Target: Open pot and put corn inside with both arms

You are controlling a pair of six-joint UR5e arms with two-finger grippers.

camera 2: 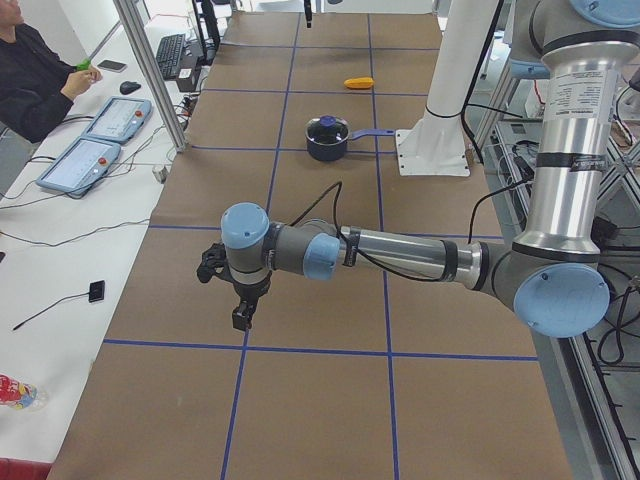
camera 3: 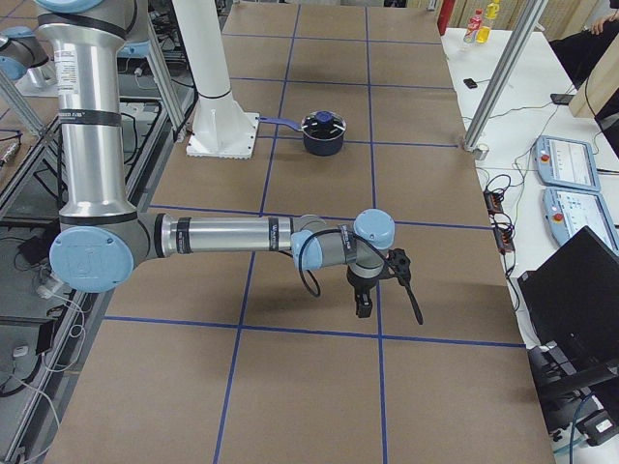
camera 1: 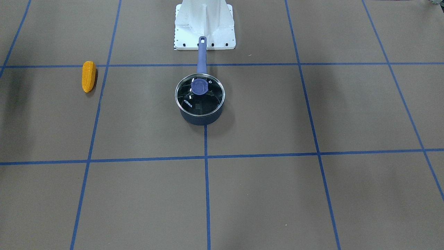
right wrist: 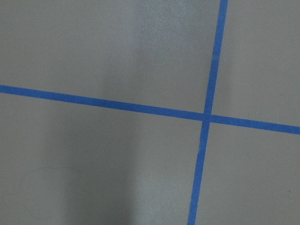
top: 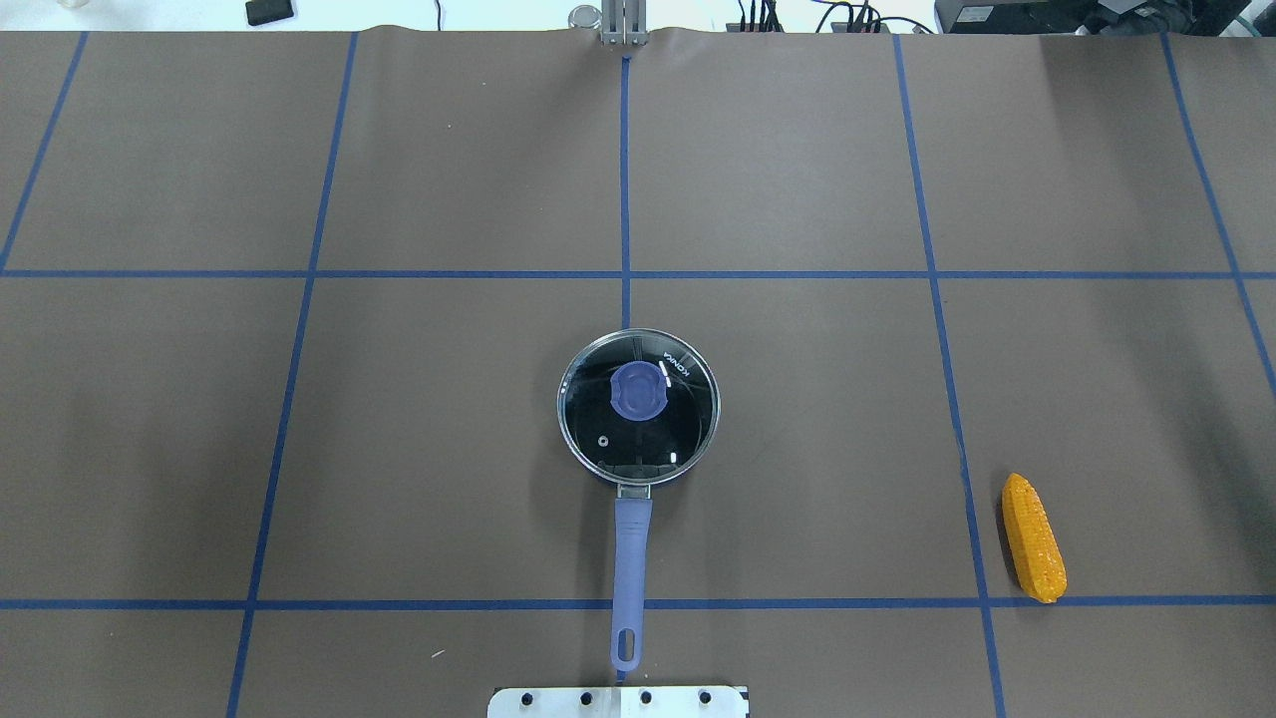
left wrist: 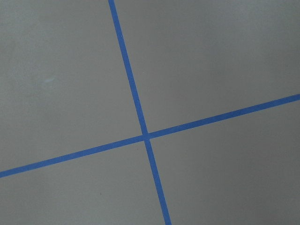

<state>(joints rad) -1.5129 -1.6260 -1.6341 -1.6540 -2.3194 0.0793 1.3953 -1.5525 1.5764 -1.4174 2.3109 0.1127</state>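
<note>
The pot (camera 1: 200, 117) stands mid-table with its glass lid (camera 1: 211, 100) and blue knob (camera 1: 199, 86) on it, and its handle (top: 632, 558) points toward the robot base. It also shows in the overhead view (top: 698, 454). The corn (camera 1: 88, 76) lies on the mat on the robot's right side, apart from the pot, and also shows in the overhead view (top: 1033, 538). My left gripper (camera 2: 240, 305) hangs over bare mat far from the pot. My right gripper (camera 3: 372, 295) does the same at the other end. Both are open.
The white robot base plate (camera 1: 204, 38) sits just behind the pot handle. Blue tape lines grid the brown mat. An operator (camera 2: 30, 80) and teach pendants (camera 2: 105, 120) are on the side table, with metal frame posts (camera 3: 498, 77) along the table edge.
</note>
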